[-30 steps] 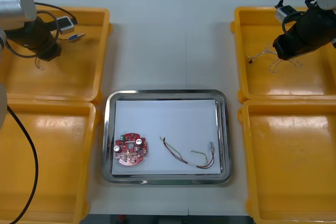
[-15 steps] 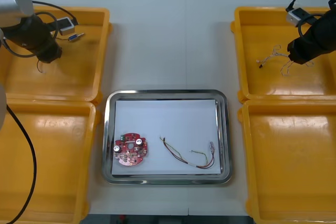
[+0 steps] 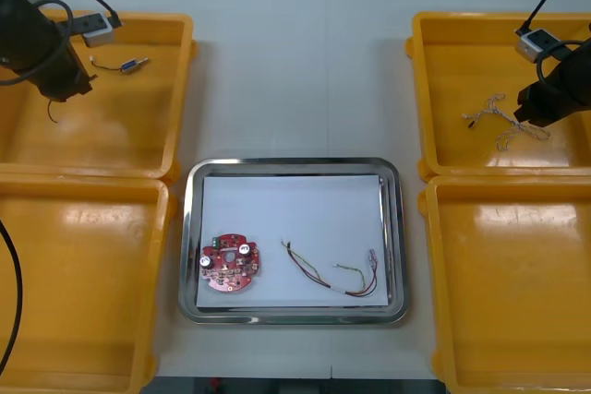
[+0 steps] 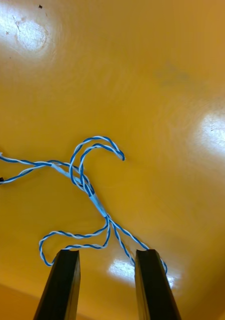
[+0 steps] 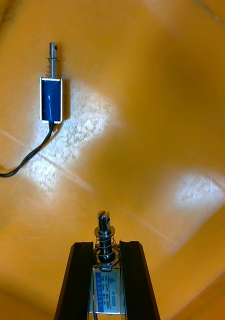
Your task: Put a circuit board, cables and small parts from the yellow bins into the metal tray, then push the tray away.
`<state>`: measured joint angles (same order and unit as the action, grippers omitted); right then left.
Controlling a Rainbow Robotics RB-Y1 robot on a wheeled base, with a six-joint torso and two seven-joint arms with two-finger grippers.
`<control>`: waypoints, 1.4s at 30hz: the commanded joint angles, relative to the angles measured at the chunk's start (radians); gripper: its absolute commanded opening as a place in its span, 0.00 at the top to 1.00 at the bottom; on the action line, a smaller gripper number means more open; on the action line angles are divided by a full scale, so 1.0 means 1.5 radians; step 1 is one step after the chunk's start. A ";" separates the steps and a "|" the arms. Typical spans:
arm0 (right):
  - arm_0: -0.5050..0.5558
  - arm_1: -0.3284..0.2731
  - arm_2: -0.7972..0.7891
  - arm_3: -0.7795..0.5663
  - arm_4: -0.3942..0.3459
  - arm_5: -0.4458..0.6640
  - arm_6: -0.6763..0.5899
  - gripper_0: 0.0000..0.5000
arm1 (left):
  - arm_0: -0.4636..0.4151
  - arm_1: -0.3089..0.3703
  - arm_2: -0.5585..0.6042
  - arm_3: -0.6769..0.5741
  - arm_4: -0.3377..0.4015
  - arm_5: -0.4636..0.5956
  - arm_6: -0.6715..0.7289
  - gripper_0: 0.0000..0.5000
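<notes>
**Left gripper holds a small part; right gripper open at the twisted cable**

From above we see the light tabletop (image 3: 295, 71) with glossy yellow plastic bins (image 3: 83, 274) at both sides. Between them sits the shiny rectangular metal tray (image 3: 295, 164), white inside. The black left arm (image 3: 37, 39) is over the far left bin (image 3: 120, 136). The black right arm (image 3: 559, 99) is over the far right bin (image 3: 452, 62), at its outer side. In the tray lie the round red circuit board (image 3: 228, 263) and, beside it, thin red and yellow cables (image 3: 307, 270).

The wrist views add the detail of each grip. The left gripper (image 5: 106, 247) is clamped on a blue-bodied small metal part with a spring plunger, the held part (image 5: 105, 232), whose plunger pokes beyond the fingertips. A second one, the loose part (image 5: 51, 100), lies well apart on the bin floor with its black lead. The right gripper (image 4: 106, 257) stands spread with nothing between its fingers. The twisted blue and white cable (image 4: 81, 180) lies just beyond the fingertips, and one strand runs to the tip of one finger.

Against a second ago, both arms have swung outward toward the tabletop's sides. The twisted cable has shifted outward with the right arm. The tray's contents lie as they did.
</notes>
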<state>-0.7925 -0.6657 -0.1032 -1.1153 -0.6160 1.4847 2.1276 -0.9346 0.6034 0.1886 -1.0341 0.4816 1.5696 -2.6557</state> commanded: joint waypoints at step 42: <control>0.005 -0.023 0.129 -0.040 -0.029 -0.072 0.178 0.00 | 0.378 0.050 0.096 -0.827 0.184 0.233 0.744 1.00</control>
<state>-0.7851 -0.6703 0.0646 -1.1780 -0.6404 1.3866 2.3665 -0.4075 0.6307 0.3334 -2.2056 0.7411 1.9136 -1.5533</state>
